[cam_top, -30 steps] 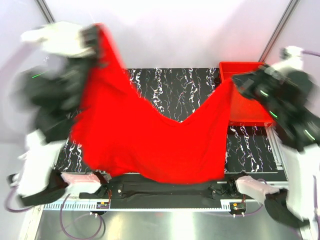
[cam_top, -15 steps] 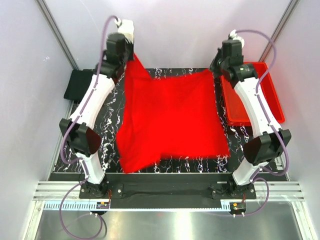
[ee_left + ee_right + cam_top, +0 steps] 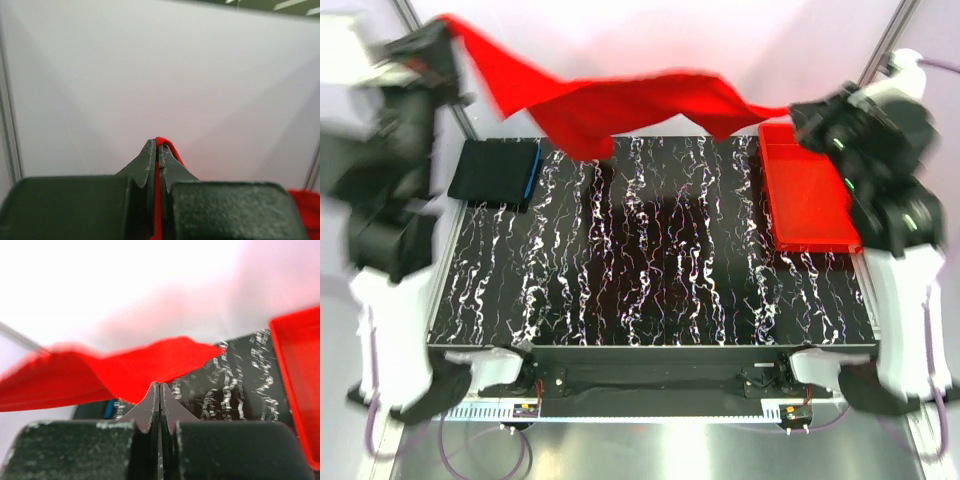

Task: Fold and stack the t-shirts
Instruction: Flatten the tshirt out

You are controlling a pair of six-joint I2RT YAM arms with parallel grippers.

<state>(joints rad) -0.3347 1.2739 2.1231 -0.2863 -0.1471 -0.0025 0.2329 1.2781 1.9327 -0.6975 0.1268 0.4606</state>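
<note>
The bright red t-shirt (image 3: 620, 105) hangs stretched in the air over the far edge of the table, blurred by motion. My left gripper (image 3: 445, 40) is raised at the far left, shut on one end of it. In the left wrist view red cloth (image 3: 172, 150) is pinched between the closed jaws of that gripper (image 3: 159, 143). My right gripper (image 3: 798, 112) holds the other end at the far right; in its wrist view this gripper (image 3: 159, 384) is shut, with the red t-shirt (image 3: 125, 370) spreading from its tips. A folded black t-shirt (image 3: 492, 172) with a blue edge lies at the table's far left.
A rigid red bin (image 3: 810, 190) stands at the table's right side, just below my right gripper, and shows in the right wrist view as a red bin (image 3: 300, 390). The black marbled table (image 3: 660, 260) lies beneath the lifted shirt. White walls close the back and sides.
Half a second ago the red t-shirt lay spread flat on the table with both grippers at its far corners. Both arms have since swung up and outward, lifting it into the air.
</note>
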